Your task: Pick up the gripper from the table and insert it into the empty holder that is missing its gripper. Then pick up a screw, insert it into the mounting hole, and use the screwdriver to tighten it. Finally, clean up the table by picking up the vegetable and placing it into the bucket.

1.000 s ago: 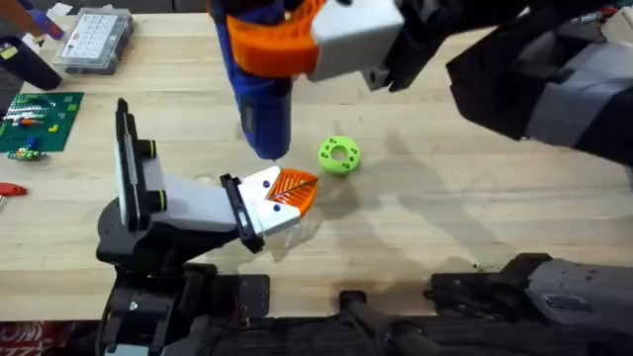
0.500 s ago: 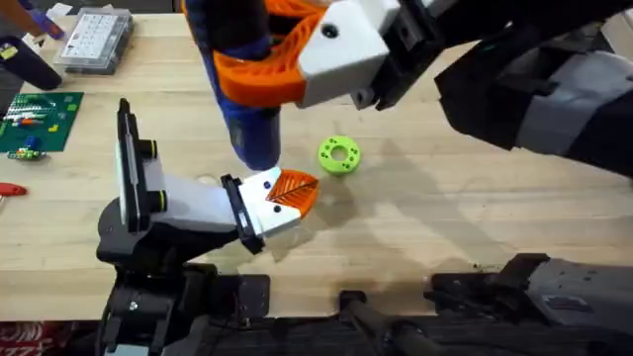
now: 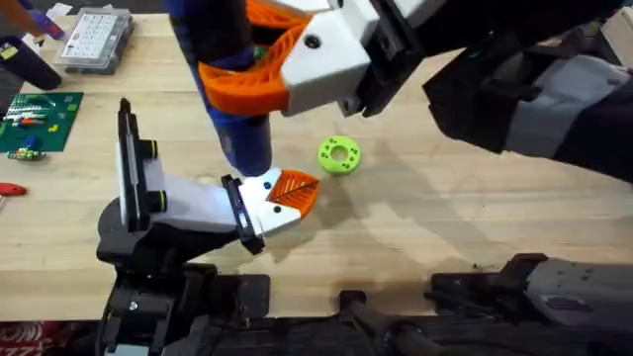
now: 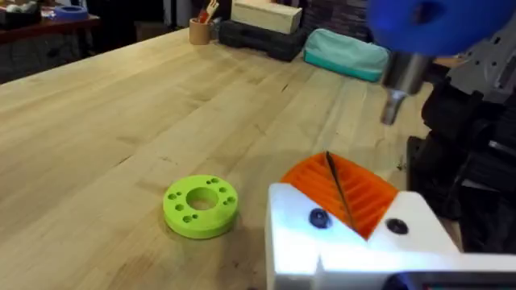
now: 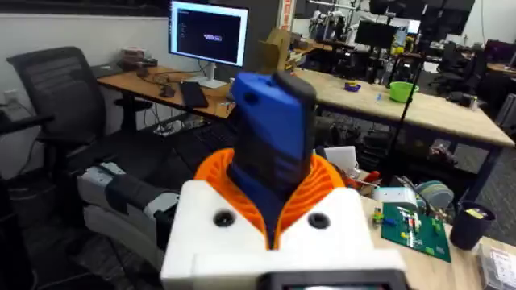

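Note:
My right gripper [image 3: 245,77] reaches across from the right and is shut on the blue screwdriver [image 3: 244,138], gripping it between orange pads [image 5: 322,181]. The screwdriver points down, and its metal bit [image 4: 392,103] hangs just above the white body of my left gripper [image 3: 297,190]. That gripper lies low over the table with its orange fingers [image 4: 355,201] shut together and nothing between them. Two dark screw heads [image 4: 318,217] sit in its white housing. A green disc with holes [image 3: 339,155] lies on the table just beyond it. The vegetable is out of view.
A clear parts box [image 3: 94,40] and a green circuit board [image 3: 38,119] lie at the far left. A small tan-orange tub [image 4: 199,31], possibly the bucket, a wooden box [image 4: 266,14] and a teal pouch [image 4: 347,52] stand along the table's far side.
My right gripper has carried the screwdriver leftward and lower, bringing the bit closer to the left gripper's white body. The left arm and the green disc have not moved.

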